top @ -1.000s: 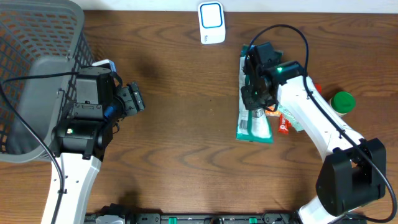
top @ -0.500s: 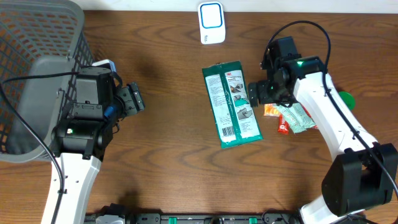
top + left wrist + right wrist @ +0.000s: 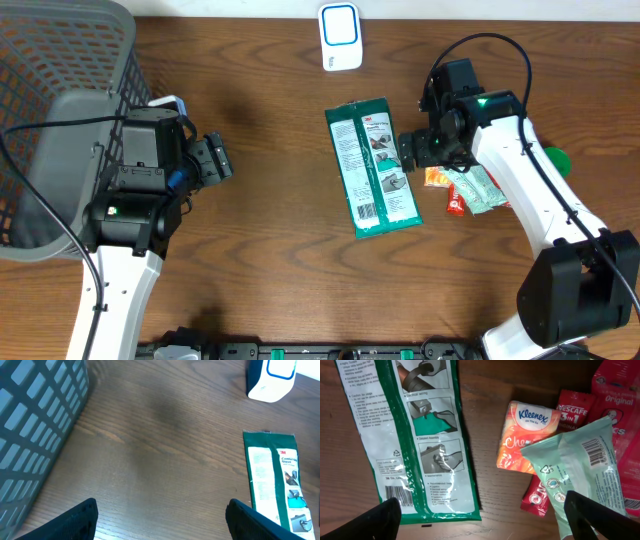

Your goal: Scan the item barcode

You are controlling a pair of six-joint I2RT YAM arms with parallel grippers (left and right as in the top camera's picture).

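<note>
The item is a green and white 3M glove packet (image 3: 372, 167) lying flat in the middle of the table, printed back up. Its barcode (image 3: 400, 494) shows near its lower left corner in the right wrist view. My right gripper (image 3: 415, 150) hangs open just right of the packet, holding nothing (image 3: 482, 520). The white and blue scanner (image 3: 340, 37) stands at the table's far edge, beyond the packet. My left gripper (image 3: 215, 160) is open and empty at the left (image 3: 162, 515). The packet (image 3: 277, 480) and the scanner (image 3: 270, 380) lie ahead of it to the right.
A grey mesh basket (image 3: 60, 60) fills the far left. Right of the packet lies a pile: a Kleenex pack (image 3: 527, 435), a red Nescafe sachet (image 3: 570, 415) and a pale green wipes pack (image 3: 580, 470). A green-capped bottle (image 3: 551, 162) stands at the right.
A second ago my right gripper was holding the packet up beside the pile. The packet has since landed flat further left, and the gripper has opened and drawn back right. The left arm has not moved.
</note>
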